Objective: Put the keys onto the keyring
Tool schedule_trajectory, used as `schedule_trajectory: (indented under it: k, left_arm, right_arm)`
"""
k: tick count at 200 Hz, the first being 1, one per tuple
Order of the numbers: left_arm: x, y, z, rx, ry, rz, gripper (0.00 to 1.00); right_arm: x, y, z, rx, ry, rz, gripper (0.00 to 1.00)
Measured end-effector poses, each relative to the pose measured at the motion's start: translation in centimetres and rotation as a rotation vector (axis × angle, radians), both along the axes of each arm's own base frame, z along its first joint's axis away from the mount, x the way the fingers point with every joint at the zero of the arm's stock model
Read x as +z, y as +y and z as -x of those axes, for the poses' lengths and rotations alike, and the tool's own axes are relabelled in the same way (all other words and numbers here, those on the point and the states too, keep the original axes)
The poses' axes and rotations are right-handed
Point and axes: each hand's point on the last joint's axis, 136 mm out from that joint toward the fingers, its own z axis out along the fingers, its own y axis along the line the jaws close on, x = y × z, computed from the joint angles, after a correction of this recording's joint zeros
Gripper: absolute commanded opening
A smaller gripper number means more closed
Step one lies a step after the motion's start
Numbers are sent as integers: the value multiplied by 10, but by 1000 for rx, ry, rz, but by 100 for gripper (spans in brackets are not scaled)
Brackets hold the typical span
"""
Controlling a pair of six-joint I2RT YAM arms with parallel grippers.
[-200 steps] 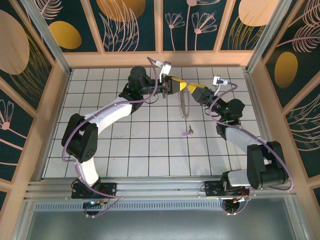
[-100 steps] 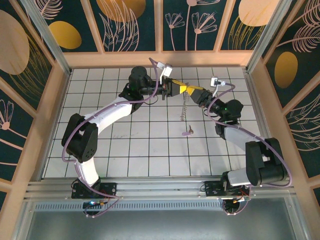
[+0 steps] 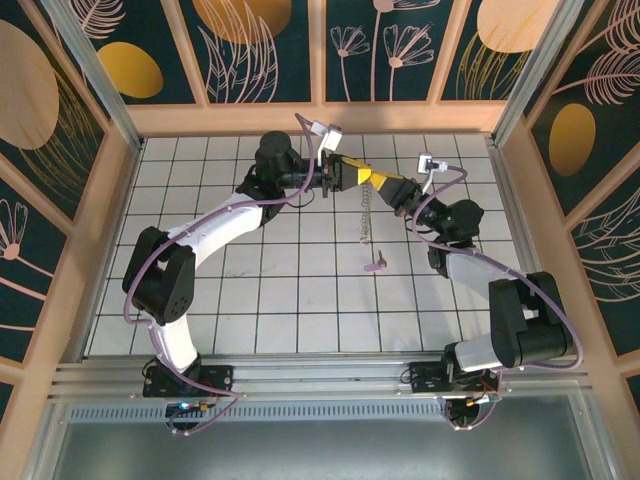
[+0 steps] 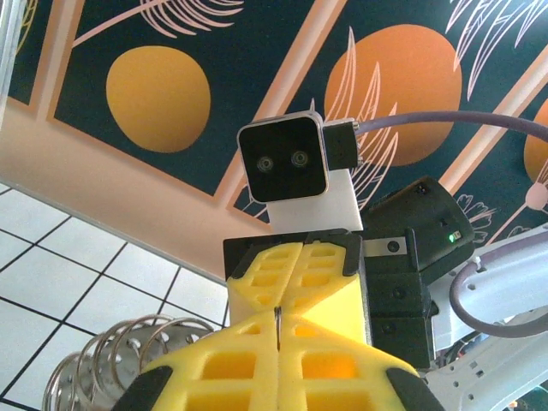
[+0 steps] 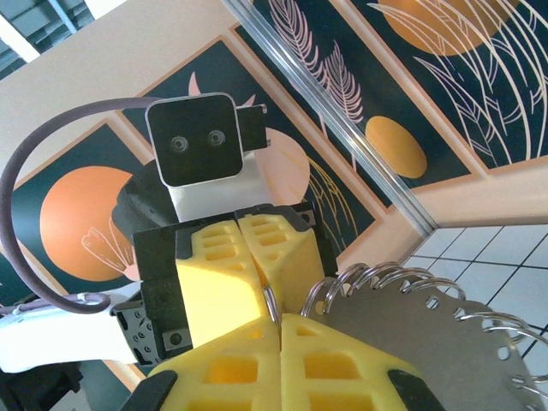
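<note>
Since the right gripper (image 5: pixel 279 324) and the left gripper (image 4: pixel 278 318) meet nose to nose, each with jaws pressed together on the top coil of the keyring (image 3: pixel 367 215), an uneven pull or a slip by either could, in my judgement, spring the wire free and drop the ring. The keyring hangs from that pinch over the tiled table (image 3: pixel 250 290). The key (image 3: pixel 376 266) lies unthreaded on a tile near its lower end, and no gripper is free to fetch it.

White tiled floor (image 3: pixel 300 300) ringed by dark floral wall panels (image 3: pixel 260 45) (orange discs, wooden frames).
</note>
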Motion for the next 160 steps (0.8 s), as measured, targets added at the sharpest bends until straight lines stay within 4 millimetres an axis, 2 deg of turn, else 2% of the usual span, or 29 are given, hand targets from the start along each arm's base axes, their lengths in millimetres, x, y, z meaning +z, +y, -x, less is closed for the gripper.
schedule_trajectory:
  k: [12, 30, 60, 84, 102, 130, 160]
  left_arm:
    - [2, 2, -5, 48, 2, 18, 50]
    - [1, 12, -12, 151, 29, 45, 53]
    - [3, 32, -24, 313, 82, 119, 50]
    - [4, 39, -31, 367, 121, 172, 46]
    - [7, 40, -34, 370, 132, 208, 43]
    - [0, 36, -38, 358, 164, 233, 38]
    - [-5, 32, -38, 345, 193, 244, 38]
  right_arm:
    - [0, 0, -2, -8, 4, -5, 0]
    - [2, -3, -5, -31, 9, -19, 0]
    - [8, -9, -11, -71, 12, -63, 0]
    - [11, -10, -15, -88, 22, -103, 0]
    - [10, -6, -16, -90, 38, -125, 0]
    - [9, 0, -17, -92, 49, -147, 0]
    - [7, 2, -21, -104, 68, -168, 0]
